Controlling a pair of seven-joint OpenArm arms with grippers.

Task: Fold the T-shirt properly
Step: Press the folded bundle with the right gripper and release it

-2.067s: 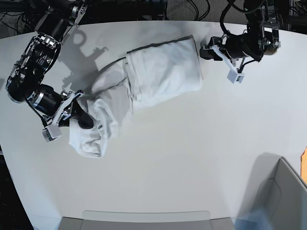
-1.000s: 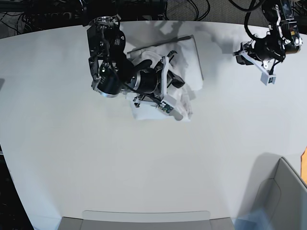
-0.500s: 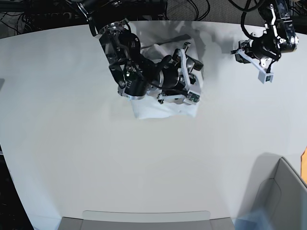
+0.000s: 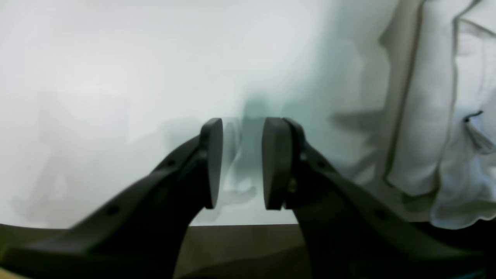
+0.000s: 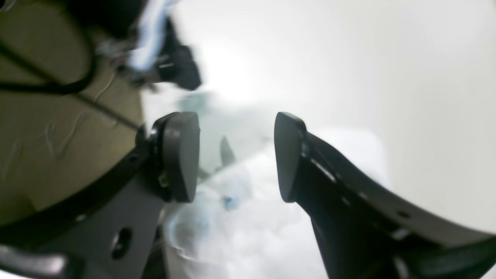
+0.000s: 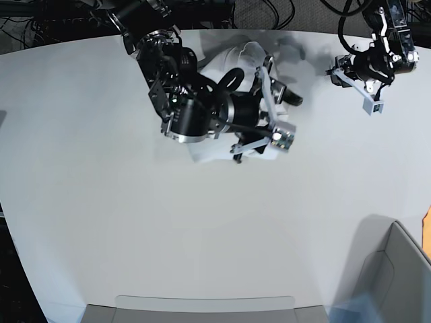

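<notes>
— Two arms show over the tabletop [image 6: 101, 222]; where does the T-shirt [image 6: 222, 64] lie?

— It sits bunched at the far middle of the tabletop, mostly hidden under the right arm in the base view. The left wrist view shows its hems and wrinkles at the right edge.

— How does the right gripper [image 5: 236, 157] stand?

— Its fingers [image 5: 180, 155] are spread wide with nothing between them, moving high above the white cloth, which is blurred.

— And the left gripper [image 4: 242, 162]?

— Its fingers [image 4: 213, 161] leave only a narrow gap and hold nothing, over bare tabletop well to the side of the T-shirt.
</notes>
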